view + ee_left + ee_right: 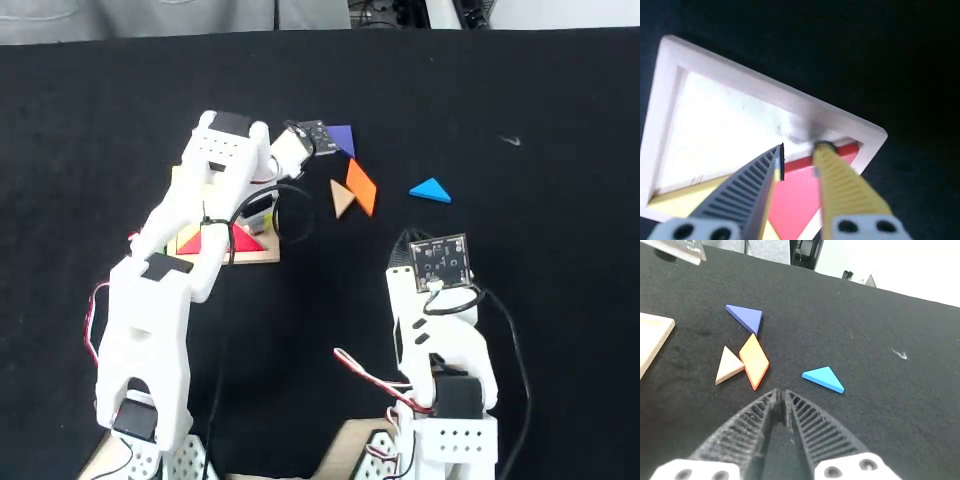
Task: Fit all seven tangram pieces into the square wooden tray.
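The square wooden tray holds a red triangle and a yellow piece in one corner; the remainder of its floor is bare. My left gripper hangs open just above the red triangle, one grey finger and one yellow, with nothing between them. Out on the cloth lie a purple triangle, an orange parallelogram, a tan triangle touching it, and a blue triangle. My right gripper is shut and empty, short of the blue triangle.
The black cloth covers the table. In the high view the tray lies under the left arm, with the loose pieces to its right: purple, orange, tan, blue.
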Available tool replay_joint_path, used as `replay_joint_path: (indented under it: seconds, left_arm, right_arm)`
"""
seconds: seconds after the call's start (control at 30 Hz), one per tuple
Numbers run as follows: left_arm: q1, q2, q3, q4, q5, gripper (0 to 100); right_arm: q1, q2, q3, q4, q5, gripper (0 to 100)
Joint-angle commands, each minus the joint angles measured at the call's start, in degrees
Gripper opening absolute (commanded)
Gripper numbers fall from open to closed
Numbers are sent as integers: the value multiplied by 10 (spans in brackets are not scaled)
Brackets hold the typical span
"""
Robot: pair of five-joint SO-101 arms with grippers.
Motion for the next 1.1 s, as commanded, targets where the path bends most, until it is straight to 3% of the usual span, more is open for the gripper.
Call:
replay_joint_path:
  seconds: [0.0, 0.1, 0.3, 0.47, 0.6, 0.7, 0.9, 1.07]
  left_arm:
    - [22, -51, 1, 33, -6, 62]
    - [34, -84, -3, 47, -4, 62]
    - [16, -236, -61, 120, 91, 63]
    - [-47, -343, -27, 132, 184, 65]
    - [-106, -411, 52, 127, 250, 168]
    - [-136, -467, 138, 99, 289, 245]
    - [-193, -601, 367, -10, 380, 196]
    - [-268, -697, 607, -165, 437, 177]
  right_arm:
    - [-4, -45, -2, -11, 5, 12]
    - [-4, -45, -2, -11, 5, 12]
    - [-4, -45, -2, -11, 5, 15]
    - [-6, -43, -2, -11, 6, 41]
    - [-8, -40, -27, 5, 50, 113]
    - [-32, -40, -65, 55, 66, 113]
    - [-89, 2, -124, 101, 67, 113]
    - [-120, 166, -236, 98, 67, 113]
